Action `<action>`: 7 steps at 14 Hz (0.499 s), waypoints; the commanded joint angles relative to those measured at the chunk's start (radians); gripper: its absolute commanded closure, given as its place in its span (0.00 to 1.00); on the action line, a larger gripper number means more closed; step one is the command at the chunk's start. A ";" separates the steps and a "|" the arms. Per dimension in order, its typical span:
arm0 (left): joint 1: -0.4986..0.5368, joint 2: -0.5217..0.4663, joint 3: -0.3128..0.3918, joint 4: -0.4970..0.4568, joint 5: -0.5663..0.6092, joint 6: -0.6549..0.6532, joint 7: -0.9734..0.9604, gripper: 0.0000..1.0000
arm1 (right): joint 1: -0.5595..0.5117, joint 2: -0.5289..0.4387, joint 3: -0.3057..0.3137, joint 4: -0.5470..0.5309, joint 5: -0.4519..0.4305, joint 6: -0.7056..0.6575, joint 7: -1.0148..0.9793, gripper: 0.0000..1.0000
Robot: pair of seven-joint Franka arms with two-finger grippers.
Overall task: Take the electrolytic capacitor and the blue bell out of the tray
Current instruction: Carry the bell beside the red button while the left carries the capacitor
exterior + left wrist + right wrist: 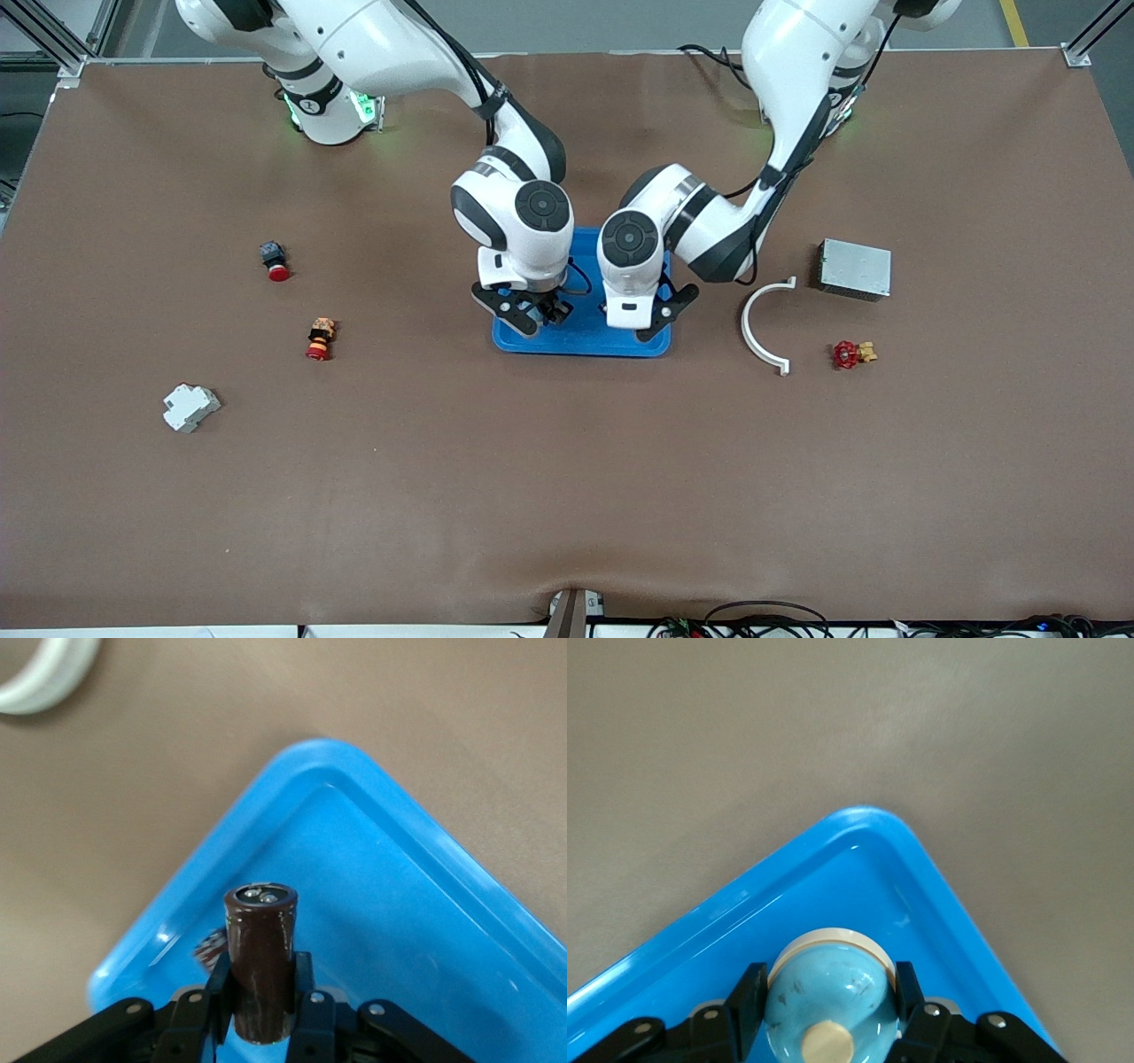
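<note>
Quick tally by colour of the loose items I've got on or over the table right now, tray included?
Blue: 2 - tray, bell
Red: 3 - push button, red-capped switch, valve
White or grey: 3 - breaker, curved clip, metal box
Brown: 2 - capacitor, striped item in the tray
Total: 10

Robot lab: aluminium frame (53,40), cables (762,620).
</note>
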 commanded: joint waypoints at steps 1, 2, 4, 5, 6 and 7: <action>0.024 -0.091 0.006 -0.021 0.017 -0.093 0.026 1.00 | -0.036 -0.071 0.004 -0.027 0.027 -0.058 -0.106 1.00; 0.044 -0.116 0.003 -0.021 0.017 -0.122 0.058 1.00 | -0.055 -0.099 0.004 -0.052 0.027 -0.066 -0.148 1.00; 0.094 -0.160 -0.002 -0.026 0.009 -0.183 0.137 1.00 | -0.092 -0.169 0.004 -0.118 0.029 -0.064 -0.229 1.00; 0.114 -0.170 -0.003 -0.026 0.009 -0.212 0.147 1.00 | -0.112 -0.205 0.004 -0.154 0.027 -0.064 -0.276 1.00; 0.116 -0.196 -0.002 -0.036 0.020 -0.219 0.152 1.00 | -0.138 -0.244 0.004 -0.194 0.027 -0.063 -0.330 1.00; 0.122 -0.225 -0.003 -0.048 0.046 -0.220 0.152 1.00 | -0.170 -0.287 0.004 -0.237 0.029 -0.063 -0.394 1.00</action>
